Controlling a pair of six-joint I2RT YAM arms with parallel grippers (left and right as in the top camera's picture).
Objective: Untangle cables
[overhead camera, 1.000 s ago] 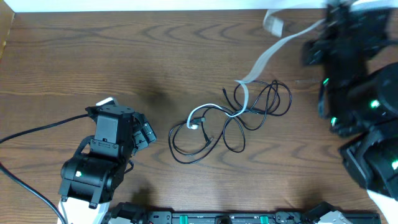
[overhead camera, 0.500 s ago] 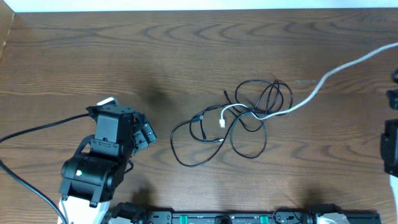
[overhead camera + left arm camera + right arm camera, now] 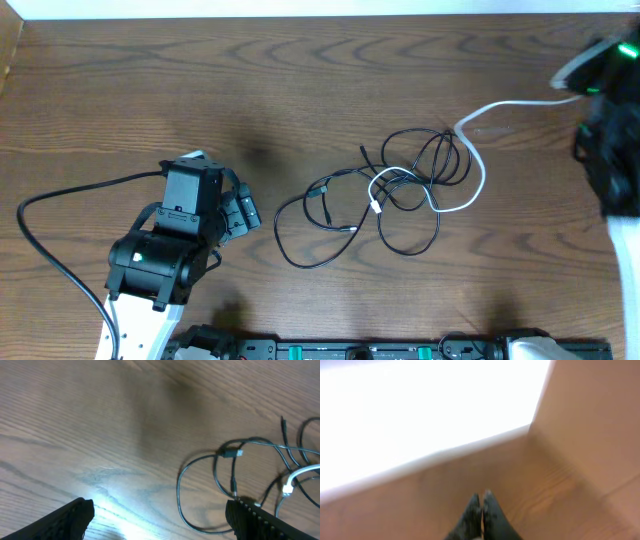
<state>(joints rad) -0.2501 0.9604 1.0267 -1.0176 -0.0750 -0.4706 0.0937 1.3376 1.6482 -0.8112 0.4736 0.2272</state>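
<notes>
Plainly, the cables [image 3: 395, 190] lay in a loose tangle on the wooden table [image 3: 120, 80], a little right of its middle in the overhead view. The black cords [image 3: 300, 245] made several overlapping loops. One wide loop spread toward the left side, and smaller loops were bunched on the right. The white cable [image 3: 478, 180] crossed through that right-hand bunch. Its small white plug [image 3: 375, 207] rested among the black loops, and its other length curved out and rose toward the right arm [image 3: 610, 150] at the table's right edge.

The left gripper [image 3: 243, 213] sat to the left of the tangle, apart from it, with its fingers spread wide and nothing between them. In the left wrist view its two fingers [image 3: 70, 520] framed tabletop and part of a black loop. The nearest black loop and a black plug with a silver tip [image 3: 231, 453] lay ahead and to the right.

The right gripper [image 3: 481, 509] had its fingers pressed together. The right wrist view was blurred and showed only pale wood and a bright white area beyond. Whether the white cable was pinched between those fingers could not be made out, though it ran up to that arm.
</notes>
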